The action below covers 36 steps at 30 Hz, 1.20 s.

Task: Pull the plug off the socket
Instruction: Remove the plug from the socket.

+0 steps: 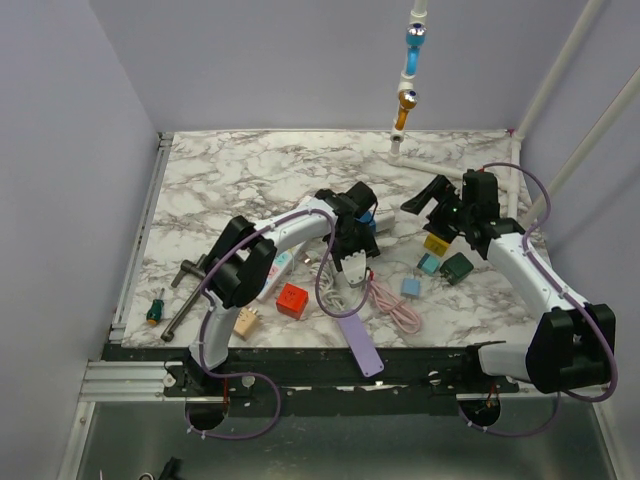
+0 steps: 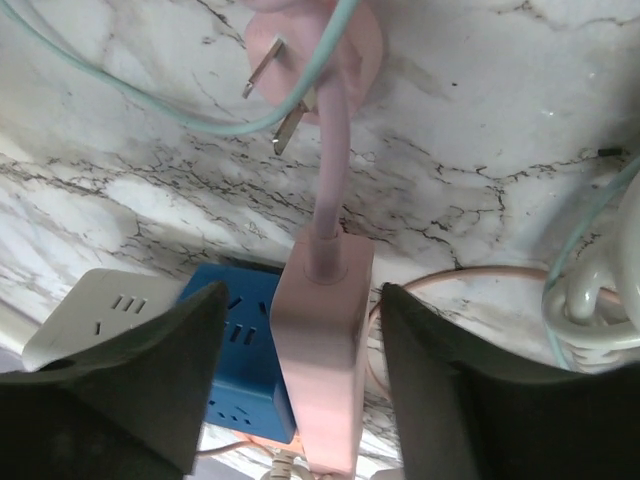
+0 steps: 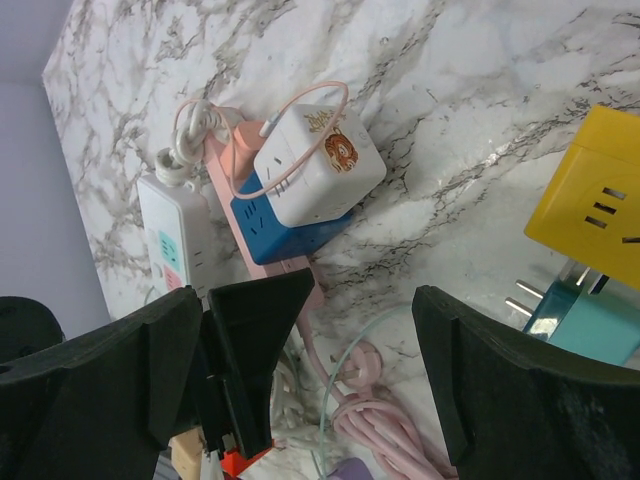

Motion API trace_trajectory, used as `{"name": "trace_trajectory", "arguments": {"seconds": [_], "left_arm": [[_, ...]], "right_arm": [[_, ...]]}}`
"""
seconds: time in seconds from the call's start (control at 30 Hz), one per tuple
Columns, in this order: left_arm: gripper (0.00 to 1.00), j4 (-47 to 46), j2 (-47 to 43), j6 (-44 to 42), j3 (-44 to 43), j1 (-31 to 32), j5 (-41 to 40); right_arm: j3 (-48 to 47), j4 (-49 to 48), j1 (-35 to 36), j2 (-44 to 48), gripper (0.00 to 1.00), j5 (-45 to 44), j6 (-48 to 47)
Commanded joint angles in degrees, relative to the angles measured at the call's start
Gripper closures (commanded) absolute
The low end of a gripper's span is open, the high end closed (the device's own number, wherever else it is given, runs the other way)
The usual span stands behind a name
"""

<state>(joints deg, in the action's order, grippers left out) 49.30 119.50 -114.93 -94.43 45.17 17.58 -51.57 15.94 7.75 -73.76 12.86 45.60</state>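
Near the middle of the table (image 1: 230, 170), the left gripper (image 2: 302, 320) stands partly open astride the pink strip (image 2: 320, 380), clamping nothing. The blue socket (image 2: 240, 350) sits against the strip, with a white cube (image 3: 320, 160) seated on it. The right gripper (image 3: 360, 300), open and empty, hovers toward the right edge near a yellow cube (image 3: 590, 190).
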Motion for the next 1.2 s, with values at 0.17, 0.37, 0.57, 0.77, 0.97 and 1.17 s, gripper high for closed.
{"name": "trace_trajectory", "arguments": {"seconds": [0.17,0.37,0.57,0.77,0.97,1.17], "left_arm": [[0.60,-5.20,-0.76,1.63,3.62,0.70,-3.25],[1.00,-15.95,-4.97,7.94,11.00,0.65,-3.34],[1.00,-30.97,-13.46,16.02,21.68,0.62,-3.32],[1.00,-42.59,-20.08,23.22,26.92,0.66,-7.26],[1.00,-45.92,-24.99,26.29,29.37,0.72,-9.60],[1.00,-48.72,-28.48,23.68,33.80,0.71,-10.50]], "right_arm": [[1.86,-2.00,-0.53,1.16,0.04,2.53,1.36],[4.31,-5.37,-0.54,1.29,0.00,5.99,2.51],[9.18,-15.12,0.38,2.57,0.00,11.60,4.92],[6.38,-16.20,8.99,1.33,0.00,5.44,2.06],[3.47,-21.28,14.80,-3.14,0.00,3.71,2.14],[2.37,-23.19,17.38,-6.22,0.00,-2.45,1.56]]}}
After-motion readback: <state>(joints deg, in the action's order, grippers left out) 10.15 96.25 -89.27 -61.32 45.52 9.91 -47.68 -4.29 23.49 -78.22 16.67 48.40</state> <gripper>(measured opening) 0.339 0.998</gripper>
